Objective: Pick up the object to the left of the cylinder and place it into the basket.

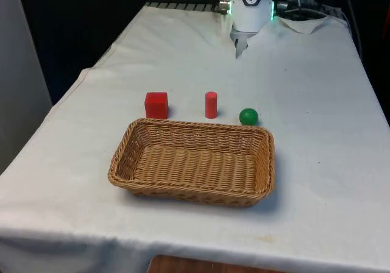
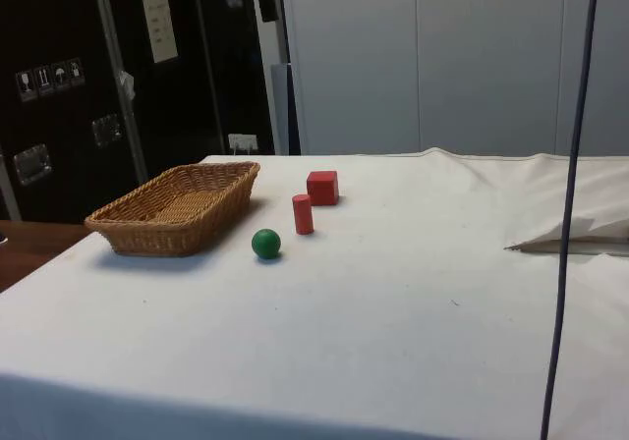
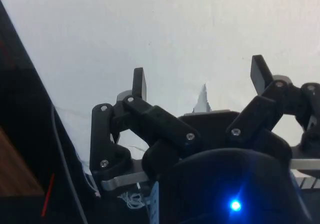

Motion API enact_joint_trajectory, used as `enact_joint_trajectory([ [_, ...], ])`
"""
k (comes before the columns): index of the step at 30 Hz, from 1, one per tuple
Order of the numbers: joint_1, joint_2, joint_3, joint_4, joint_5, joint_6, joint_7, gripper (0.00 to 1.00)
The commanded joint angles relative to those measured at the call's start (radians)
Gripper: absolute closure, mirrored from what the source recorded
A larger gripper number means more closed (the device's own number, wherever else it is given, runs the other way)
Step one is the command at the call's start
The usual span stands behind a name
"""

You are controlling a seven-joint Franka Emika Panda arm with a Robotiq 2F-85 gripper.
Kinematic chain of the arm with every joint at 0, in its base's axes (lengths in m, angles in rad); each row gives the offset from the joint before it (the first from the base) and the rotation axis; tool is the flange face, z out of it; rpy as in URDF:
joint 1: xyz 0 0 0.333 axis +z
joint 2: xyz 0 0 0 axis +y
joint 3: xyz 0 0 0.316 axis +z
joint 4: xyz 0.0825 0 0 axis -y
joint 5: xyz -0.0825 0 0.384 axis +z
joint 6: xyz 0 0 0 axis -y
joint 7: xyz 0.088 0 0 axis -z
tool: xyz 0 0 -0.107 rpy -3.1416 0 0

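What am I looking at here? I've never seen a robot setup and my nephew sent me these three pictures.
It is a white robot arm at a table under a white cloth. One picture looks across the table, one comes from the side, and one from a camera on the arm's wrist. The wrist picture shows the black two-finger gripper, its jaws spread apart over bare cloth and holding nothing. On the cloth lie a woven wicker basket, with nothing in it, and beyond it a row of three small things: a red cube, an upright red cylinder and a green ball. The cube, on the front view's left of the cylinder, is what should go into the basket.
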Motion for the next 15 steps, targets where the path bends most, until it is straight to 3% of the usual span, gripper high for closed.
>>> enact_joint_trajectory([
  [1,0.000,0.004,0.000,0.000,0.001,0.003,0.000,0.00],
  [3,0.006,0.012,0.009,-0.010,0.001,0.036,0.017,0.00],
  [8,0.007,0.018,0.026,-0.027,-0.004,0.076,0.044,0.00],
  [9,0.002,0.020,0.024,-0.018,0.002,0.054,0.030,0.00],
  [10,0.008,0.019,0.029,-0.031,-0.005,0.084,0.048,0.00],
  [15,0.009,0.026,0.054,-0.058,-0.008,0.137,0.078,0.00],
])
